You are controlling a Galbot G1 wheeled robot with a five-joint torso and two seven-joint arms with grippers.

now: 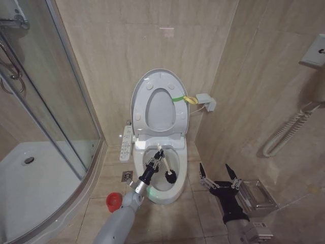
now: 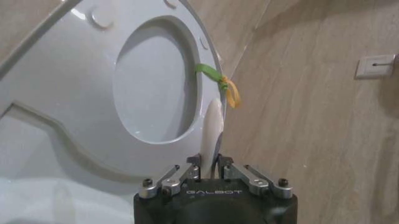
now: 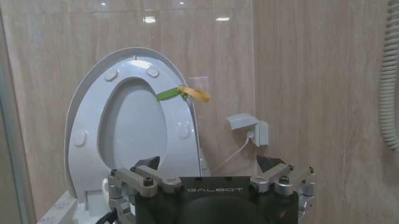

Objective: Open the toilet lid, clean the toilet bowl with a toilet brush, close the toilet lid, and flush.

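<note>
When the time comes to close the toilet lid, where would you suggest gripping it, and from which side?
Judging by its pose, take the yellow-green strap loop on the upright toilet lid's right edge, coming from the right, where the open right gripper waits.

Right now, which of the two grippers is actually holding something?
The left gripper, over the toilet bowl, is clamped on the toilet brush handle. The right gripper hangs open beside the bowl.

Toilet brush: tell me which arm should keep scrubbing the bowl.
Left. Its gripper already holds the brush inside the bowl; the right gripper hangs open beside the toilet.
</note>
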